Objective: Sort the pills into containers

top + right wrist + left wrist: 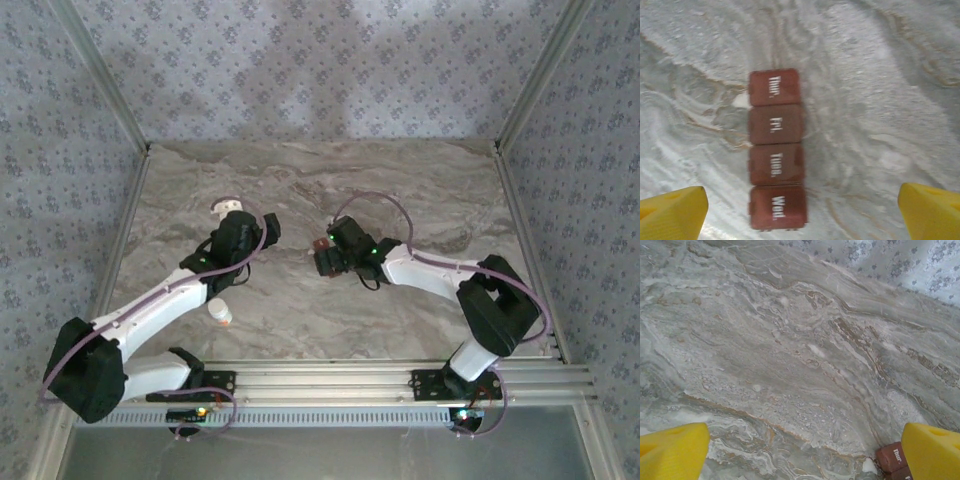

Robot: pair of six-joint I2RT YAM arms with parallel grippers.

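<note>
Right jaws standing wide open, gripping nothing | containers (776, 150) lying between them, just ahead, looking shut | left jaws gaping empty, containers beside their right tip | sorting appearing not begun

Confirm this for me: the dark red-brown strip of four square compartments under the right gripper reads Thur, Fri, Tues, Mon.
One label is wrong. The right wrist view shows the dark red-brown strip reading Thur, Fri, Tues, Wed, so the last compartment says Wed, not Mon.
</note>
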